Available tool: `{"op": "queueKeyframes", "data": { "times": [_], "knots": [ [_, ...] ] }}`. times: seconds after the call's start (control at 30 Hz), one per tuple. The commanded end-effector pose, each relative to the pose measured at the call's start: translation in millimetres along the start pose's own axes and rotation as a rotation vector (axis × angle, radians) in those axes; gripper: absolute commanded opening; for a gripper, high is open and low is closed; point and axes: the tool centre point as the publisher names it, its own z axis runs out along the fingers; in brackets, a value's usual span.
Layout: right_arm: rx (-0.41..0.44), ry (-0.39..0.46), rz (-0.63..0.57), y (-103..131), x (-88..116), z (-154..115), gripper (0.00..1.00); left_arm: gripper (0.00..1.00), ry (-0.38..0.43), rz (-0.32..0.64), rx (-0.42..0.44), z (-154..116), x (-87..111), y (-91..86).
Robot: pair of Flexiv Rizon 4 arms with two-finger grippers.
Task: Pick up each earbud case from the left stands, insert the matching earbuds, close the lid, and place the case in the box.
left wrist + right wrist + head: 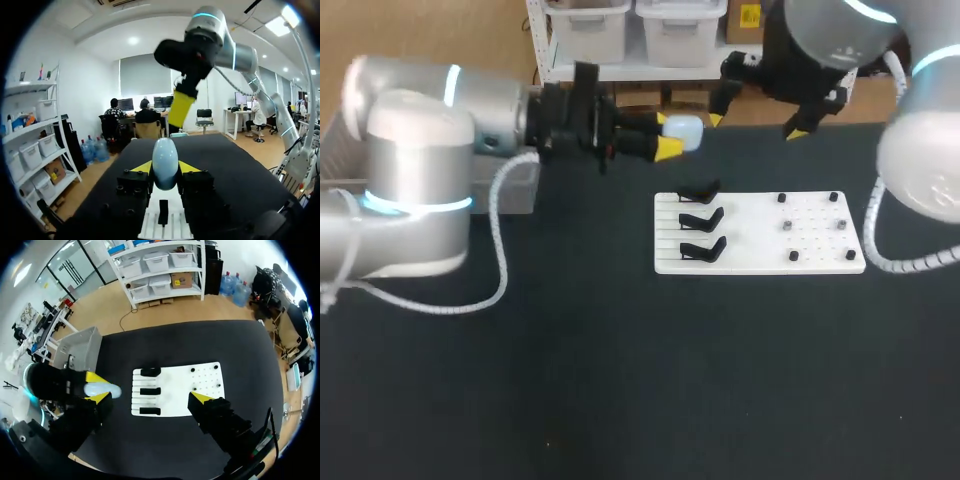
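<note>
Nearest in the head view, the dark counter [570, 380] is seen with a white board [752, 262] lying flat on it a bit right of middle. Three black stands [702, 219] are lined up on the board's left part, and a handful of small dark pieces [786, 226] are dotted over its right part, too tiny to be made out properly. Past the board's far edge, the pale earbud case [685, 131] is held up off the counter by the left claw [668, 135]. It's really confirmed by the left wrist view, where the yellow fingertips [142, 167] are shown pressed against the case from both sides, so it's clamped properly, with the board and one stand seen underneath. One yellow finger of the other arm is also caught hanging just ahead of the case there. The right claw [757, 126] is parked further back and to the right, spread wide with nothing gripped. The grey box [80, 347] is mostly blocked by the left arm in the head view, but it's laid out plainly in the right wrist view, at the counter's left side beyond the stands.
</note>
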Motion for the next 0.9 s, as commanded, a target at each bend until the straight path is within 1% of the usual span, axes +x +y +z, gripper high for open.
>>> {"op": "queueKeyframes", "data": {
  "times": [0.03, 0.07, 0.13, 0.2, 0.33, 0.4, 0.47, 0.5, 0.57, 0.63, 0.67, 0.8, 0.87, 0.9],
  "knots": [
    [-0.006, -0.091, 0.002, -3.0, 4.9, -0.4, 1.00, 0.00, 0.019, 0.028, -0.163, -40.7, -29.0, -14.5],
    [-0.006, -0.091, 0.002, -3.0, 4.9, -0.4, 1.00, 0.00, 0.030, 0.033, -0.189, -49.8, -29.9, -10.3],
    [-0.006, -0.091, 0.002, -3.0, 4.9, -0.4, 1.00, 0.00, 0.090, 0.029, -0.232, -67.9, -21.5, -0.4],
    [-0.006, -0.091, 0.002, -3.0, 4.9, -0.4, 1.00, 0.00, 0.103, -0.014, -0.297, -91.5, -10.3, 12.7],
    [-0.006, -0.091, 0.002, -3.0, 4.9, -0.4, 1.00, 0.00, 0.177, -0.077, -0.441, -140.5, 10.3, 40.2],
    [-0.006, -0.091, 0.002, -3.0, 4.9, -0.4, 1.00, 0.00, 0.212, -0.085, -0.509, -161.5, 15.7, 50.8],
    [-0.006, -0.091, 0.002, -3.0, 4.9, -0.4, 1.00, 0.00, 0.214, -0.119, -0.578, -182.2, 22.5, 59.6],
    [-0.006, -0.091, 0.002, -3.0, 4.9, -0.4, 1.00, 0.00, 0.246, -0.118, -0.606, -192.2, 25.7, 64.7],
    [-0.006, -0.091, 0.002, -3.0, 4.9, -0.4, 1.00, 0.00, 0.272, -0.144, -0.660, -211.2, 35.5, 72.6],
    [-0.006, -0.091, 0.002, -3.0, 4.9, -0.4, 1.00, 0.00, 0.322, -0.176, -0.702, -227.6, 49.9, 80.5],
    [-0.006, -0.091, 0.002, -3.0, 4.9, -0.4, 1.00, 0.00, 0.330, -0.199, -0.714, -235.5, 57.4, 84.3],
    [-0.006, -0.091, 0.002, -3.0, 4.9, -0.4, 1.00, 0.00, 0.401, -0.231, -0.741, -258.1, 83.4, 99.2],
    [-0.006, -0.091, 0.002, -3.0, 4.9, -0.4, 1.00, 0.00, 0.386, -0.260, -0.757, -266.8, 95.2, 105.4],
    [-0.006, -0.091, 0.002, -3.0, 4.9, -0.4, 1.00, 0.00, 0.394, -0.260, -0.756, -272.4, 102.8, 109.8]
  ]
}}
